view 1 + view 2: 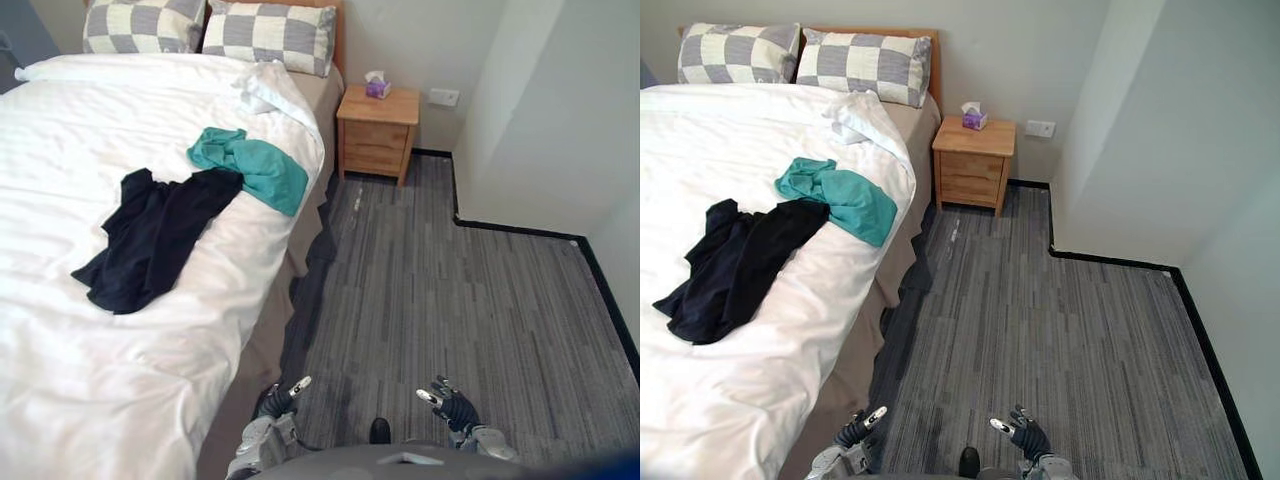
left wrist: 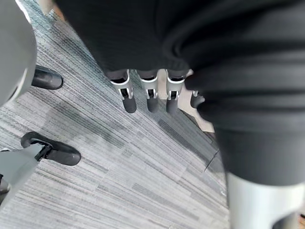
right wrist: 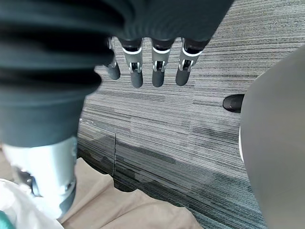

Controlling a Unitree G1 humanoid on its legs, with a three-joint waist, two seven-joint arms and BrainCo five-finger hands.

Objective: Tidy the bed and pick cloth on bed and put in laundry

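Your bed (image 1: 60, 400) fills the left. On its white cover lies a black cloth (image 1: 150, 235), and touching it, nearer the bed's right edge, a teal cloth (image 1: 255, 168). Your left hand (image 1: 283, 398) hangs low just beside the bed's side, over the floor (image 1: 450, 290), fingers straight and empty. A nightstand (image 1: 377, 130) stands right of the bed's head. Your right hand (image 1: 450, 403) hangs farther from the bed, fingers relaxed, holding nothing.
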